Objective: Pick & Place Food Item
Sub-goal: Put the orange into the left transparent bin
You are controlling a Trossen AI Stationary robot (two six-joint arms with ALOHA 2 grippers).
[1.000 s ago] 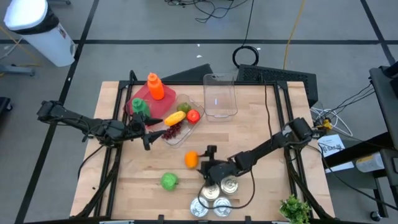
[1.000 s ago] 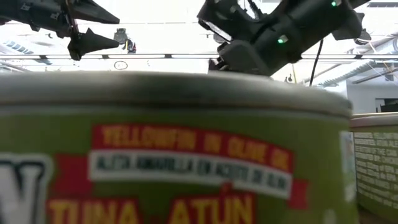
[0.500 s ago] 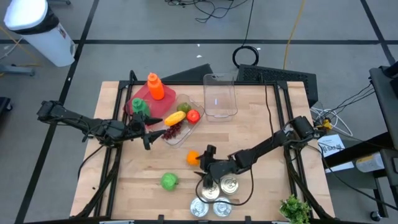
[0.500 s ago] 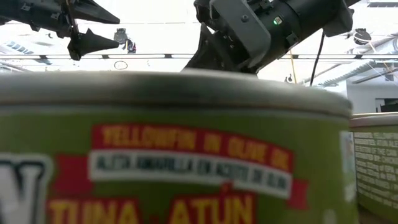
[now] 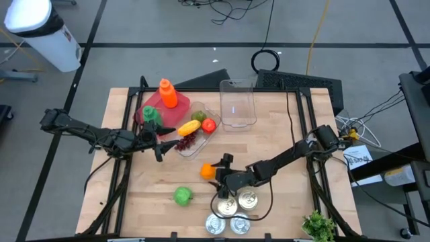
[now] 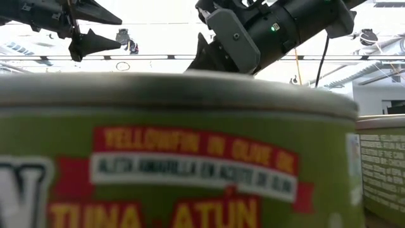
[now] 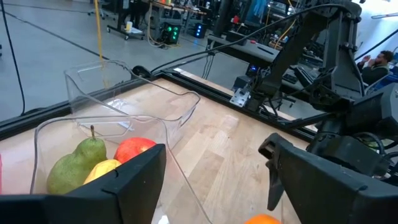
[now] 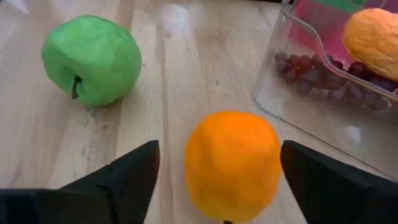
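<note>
High view: right hand (image 5: 216, 171) beside orange (image 5: 207, 171) on the tabletop (image 5: 282, 144), fingers spread; green apple (image 5: 183, 195) near; four cans (image 5: 248, 199) close by. Left hand (image 5: 161, 140) at clear tray (image 5: 201, 138), fingers apart.
Low view: tuna can (image 6: 177, 152) fills the frame.
Left wrist view: pear (image 7: 74, 165), red fruit (image 7: 132, 150) in tray.
Right wrist view: orange (image 8: 231, 165) between the parted fingers (image 8: 124, 177), untouched; grapes (image 8: 323, 78) in tray.

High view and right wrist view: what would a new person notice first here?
Probably the orange near the table's middle, lying between the open fingers of the right gripper. A green apple lies on the bare wood nearby. The clear tray of fruit stands further back, with the left gripper hovering open beside it.
</note>
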